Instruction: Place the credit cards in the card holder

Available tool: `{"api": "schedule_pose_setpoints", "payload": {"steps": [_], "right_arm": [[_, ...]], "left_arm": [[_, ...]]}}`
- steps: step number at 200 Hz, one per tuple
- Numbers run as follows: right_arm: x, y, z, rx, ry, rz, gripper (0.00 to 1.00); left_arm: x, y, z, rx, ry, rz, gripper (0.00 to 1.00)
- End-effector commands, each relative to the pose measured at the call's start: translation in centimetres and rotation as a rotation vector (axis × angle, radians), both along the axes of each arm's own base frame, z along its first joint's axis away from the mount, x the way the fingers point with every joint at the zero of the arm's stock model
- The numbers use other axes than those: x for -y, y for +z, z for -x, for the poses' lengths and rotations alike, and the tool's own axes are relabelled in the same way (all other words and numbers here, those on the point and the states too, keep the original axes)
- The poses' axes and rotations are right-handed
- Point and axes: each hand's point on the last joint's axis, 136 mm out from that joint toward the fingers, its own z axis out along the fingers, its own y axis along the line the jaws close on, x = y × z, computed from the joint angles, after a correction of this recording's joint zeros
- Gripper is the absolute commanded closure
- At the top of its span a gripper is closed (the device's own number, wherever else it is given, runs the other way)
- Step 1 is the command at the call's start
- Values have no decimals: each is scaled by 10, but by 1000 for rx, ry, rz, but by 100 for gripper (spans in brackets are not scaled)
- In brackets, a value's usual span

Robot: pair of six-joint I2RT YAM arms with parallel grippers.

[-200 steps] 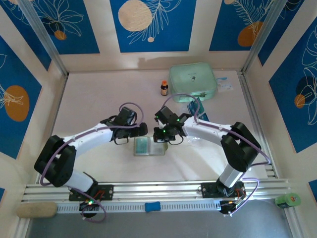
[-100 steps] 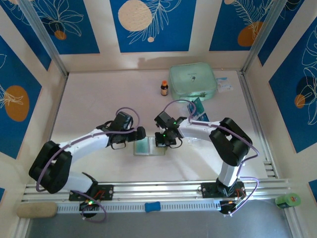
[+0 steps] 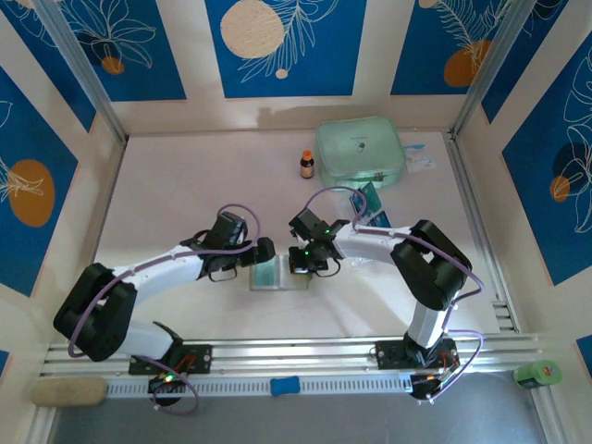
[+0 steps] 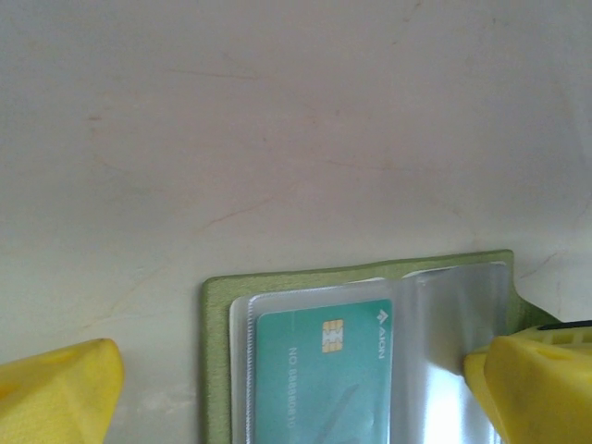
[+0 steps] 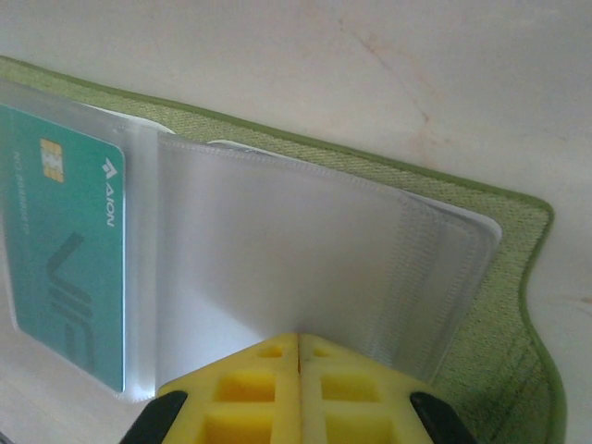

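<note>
The olive-green card holder (image 3: pixel 277 276) lies open on the table between both grippers, clear pockets up. One teal credit card (image 4: pixel 324 379) with a gold chip sits inside its left pocket (image 5: pixel 65 250). More teal cards (image 3: pixel 367 197) lie near the mint case. My left gripper (image 3: pixel 264 250) is open, its yellow fingers spread to either side of the holder's left half (image 4: pixel 217 351). My right gripper (image 5: pixel 299 338) is shut, pinching a clear pocket leaf that tents up to its tip. The green cover (image 5: pixel 499 305) shows beneath that leaf.
A large mint-green zip case (image 3: pixel 359 153) stands at the back right, with a small brown bottle (image 3: pixel 306 165) to its left. The aluminium rail with both arm bases runs along the near edge.
The left gripper has hardly moved from above the holder's left edge. The right arm has folded closer, bringing its gripper down onto the holder's right half. The last half second shows hardly any motion.
</note>
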Motion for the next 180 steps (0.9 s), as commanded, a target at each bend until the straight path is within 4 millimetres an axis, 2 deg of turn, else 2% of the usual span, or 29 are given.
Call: {"api": "schedule_pose_setpoints", "payload": {"steps": [1, 56, 148, 180], "right_arm": [[25, -34, 23, -90, -16, 112, 100], [30, -38, 26, -96, -18, 122, 100], [35, -14, 17, -39, -19, 106, 100], [40, -15, 17, -42, -24, 108, 100]], "left_arm": [[4, -2, -2, -5, 3, 48, 0], [9, -9, -2, -19, 19, 89, 0], [7, -12, -1, -26, 18, 74, 0], [8, -11, -1, -25, 16, 75, 0]]}}
